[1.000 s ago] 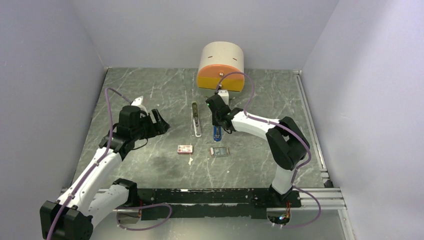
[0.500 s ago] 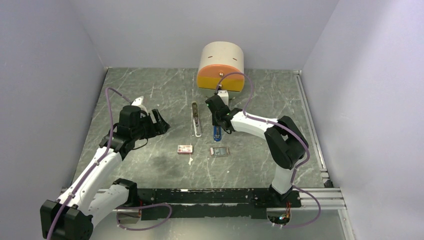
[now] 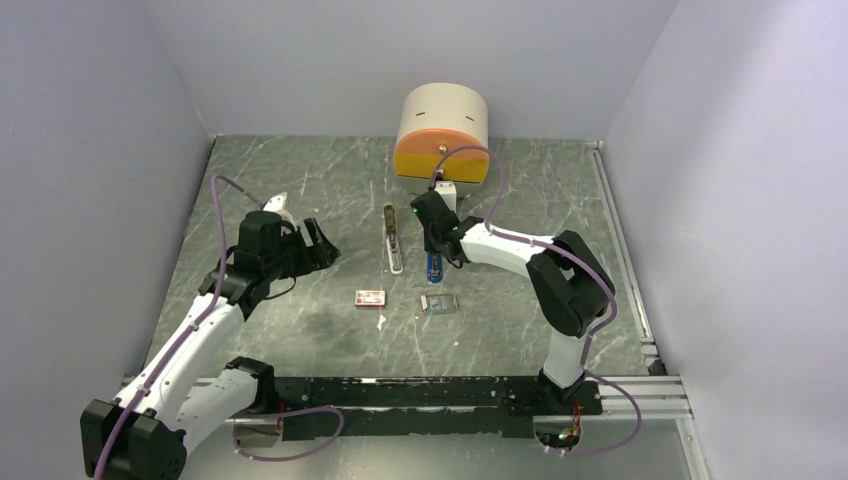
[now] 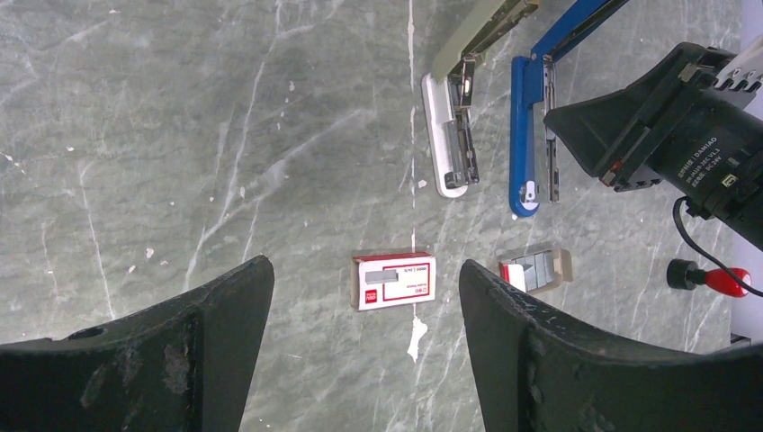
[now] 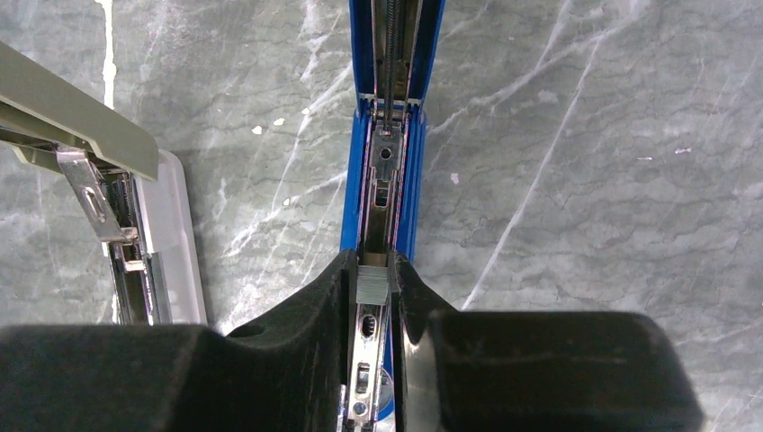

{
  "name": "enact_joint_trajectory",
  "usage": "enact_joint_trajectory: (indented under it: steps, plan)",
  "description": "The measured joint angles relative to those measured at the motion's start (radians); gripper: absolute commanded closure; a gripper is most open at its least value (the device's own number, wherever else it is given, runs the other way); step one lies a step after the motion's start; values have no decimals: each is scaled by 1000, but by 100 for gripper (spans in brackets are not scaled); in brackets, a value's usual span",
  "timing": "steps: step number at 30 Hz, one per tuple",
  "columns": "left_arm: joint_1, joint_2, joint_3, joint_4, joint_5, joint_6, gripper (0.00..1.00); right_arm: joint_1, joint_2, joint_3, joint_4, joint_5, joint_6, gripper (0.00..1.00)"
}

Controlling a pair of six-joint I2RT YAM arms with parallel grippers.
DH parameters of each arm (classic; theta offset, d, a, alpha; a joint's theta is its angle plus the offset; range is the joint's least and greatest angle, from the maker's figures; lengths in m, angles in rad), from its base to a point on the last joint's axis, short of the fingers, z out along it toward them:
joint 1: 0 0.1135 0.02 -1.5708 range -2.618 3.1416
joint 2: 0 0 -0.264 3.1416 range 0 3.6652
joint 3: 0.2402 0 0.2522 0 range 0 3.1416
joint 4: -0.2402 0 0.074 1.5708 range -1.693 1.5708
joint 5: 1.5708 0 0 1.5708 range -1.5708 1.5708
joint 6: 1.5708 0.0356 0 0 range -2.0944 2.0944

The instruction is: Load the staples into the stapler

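Grey marble surface (image 3: 300, 180) is seen under both arms, with pale walls around it. The right gripper (image 5: 375, 281) is closed narrow, and the staples (image 5: 372, 286), a small grey ribbed block, are pinched between its fingers. The block is held right over the open channel of the blue stapler (image 5: 414, 171), which is laid flat and opened up. Whether the block touches the channel cannot be told. Just beside the blue stapler, toward the left arm, a white stapler (image 5: 171, 243) is laid open too. The left gripper (image 4: 364, 270) is spread wide and nothing is held in it. It is hung above a red-and-white box (image 4: 394, 281) lying on the surface. Near that box, a small open box (image 4: 537, 269) with more grey strips is seen. At the back, a round orange and cream tub (image 3: 441, 135) is placed against the wall.
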Motion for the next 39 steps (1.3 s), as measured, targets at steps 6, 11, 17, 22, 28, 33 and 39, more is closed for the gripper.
enact_joint_trajectory:
  steps: [6,11,17,22,28,33,39]
  plan:
    - [0,4,0,0,0,0,20,-1,0,0,0,-3,-6,69]
    - [0,4,0,0,0,0,20,-1,0,0,-1,-7,-10,66]
    - [0,5,0,0,0,0,20,-3,-3,14,-7,-11,-18,67]
    - [0,4,0,0,0,0,20,-11,-46,17,-31,-22,-29,68]
    - [0,-10,0,1,0,0,19,-37,-202,-25,-95,-51,-63,67]
    - [0,-41,0,16,12,0,19,-44,-303,-95,-168,-137,-101,51]
    - [0,-85,0,49,18,6,19,12,-355,-246,-199,-246,-102,52]
